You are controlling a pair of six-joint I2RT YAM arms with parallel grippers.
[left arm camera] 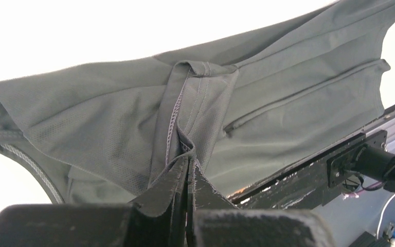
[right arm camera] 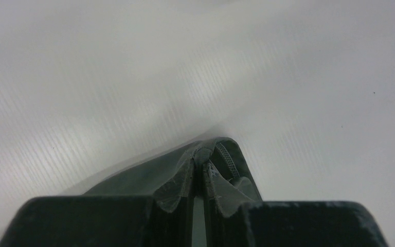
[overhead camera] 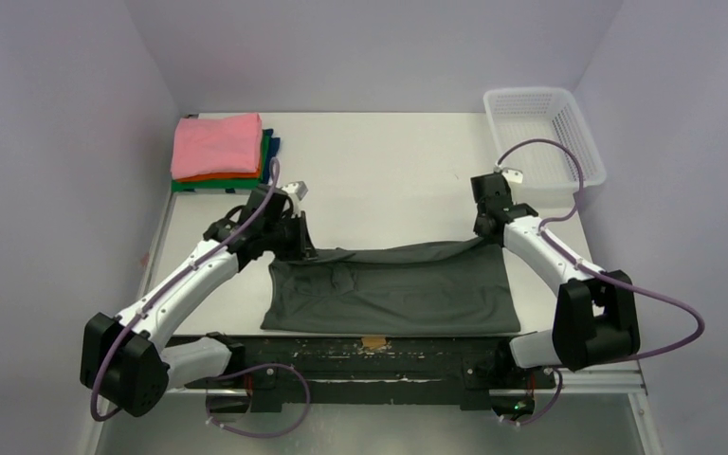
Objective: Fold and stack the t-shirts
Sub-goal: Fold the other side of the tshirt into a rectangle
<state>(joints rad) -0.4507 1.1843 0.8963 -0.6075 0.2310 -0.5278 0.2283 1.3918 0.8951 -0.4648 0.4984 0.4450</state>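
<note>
The dark charcoal t-shirt lies spread on the near half of the white table, its long axis running left to right, its near edge close along the black rail at the arms' bases. The left gripper is clamped tight on a folded-in sleeve's hem, inward of the far-left corner, a stitched seam bunched between its fingertips; the right gripper is pinched just as narrowly on the far-right corner, cloth showing at its pads. So the far edge lies slack between the two, lifted mainly near the right gripper, and the body of the shirt falls away from the fingers toward the bases. The fold, I'd judge, depends on carrying that edge evenly across the short axis (both arms together, or it skews). The finished stack, pink on top, sits at the far-left corner, nearer the left arm; a white mesh basket stands at the far right; plain pale walls close round.
</note>
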